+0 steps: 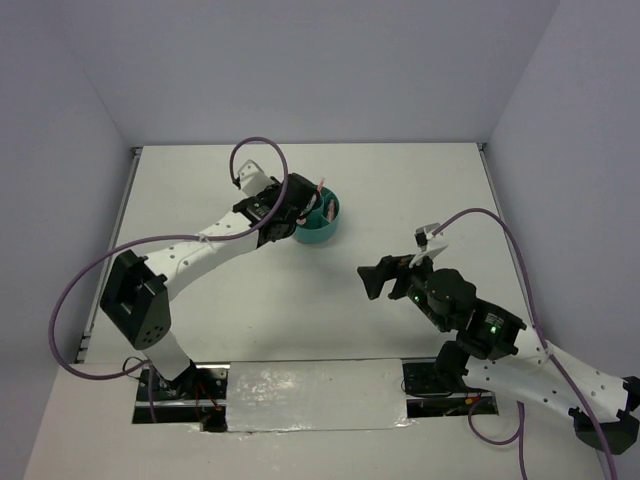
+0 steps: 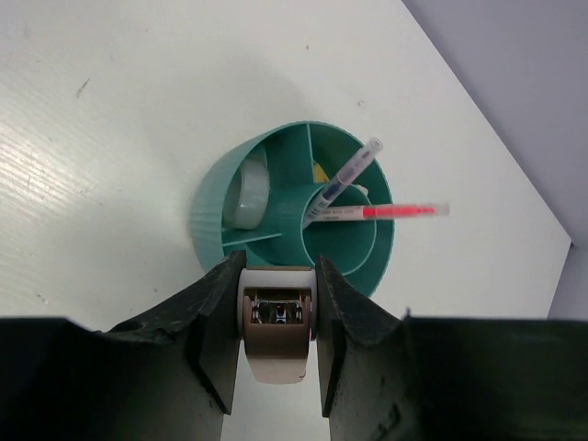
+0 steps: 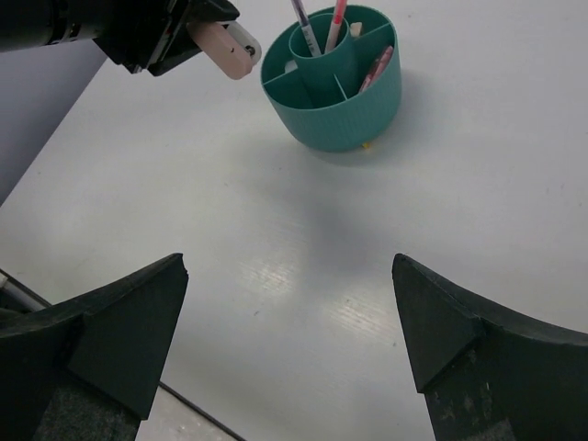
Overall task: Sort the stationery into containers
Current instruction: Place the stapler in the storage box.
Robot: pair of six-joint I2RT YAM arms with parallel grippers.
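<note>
Stationery mostly sat inside the teal organiser (image 1: pixel 320 232), which stood on the table (image 1: pixel 300 320) in its far half, about midway between the left and right edges. Thin grey pen (image 2: pixel 347 175) and thin pink pen (image 2: pixel 397 211) both leaned in the central cup, their tops sticking out over the rim. Clear tape ring (image 2: pixel 248 195) lay in one outer compartment. Pink capsule (image 3: pixel 378 66) was propped in another, on the opposite side of the cup. A small yellowish piece (image 2: pixel 319 172) showed in a compartment behind the cup, mostly hidden by the grey pen.

Left gripper (image 2: pixel 278 272) was clamped on the pink-white mini stapler, one black finger (image 2: pixel 216 322) pressed to each side. In the left wrist view the stapler sat just beside the organiser's outer wall, at rim level. The right wrist view showed the stapler clear of the table, off to one side of the organiser and not touching it. Whether it hung over a compartment could not be told.

Right gripper (image 3: pixel 289 266) had its jaws wide apart with nothing between them. It was over the right half of the table, well apart from the organiser and pointed toward it, and under it lay only bare white tabletop. Purple cables looped from both arms.
</note>
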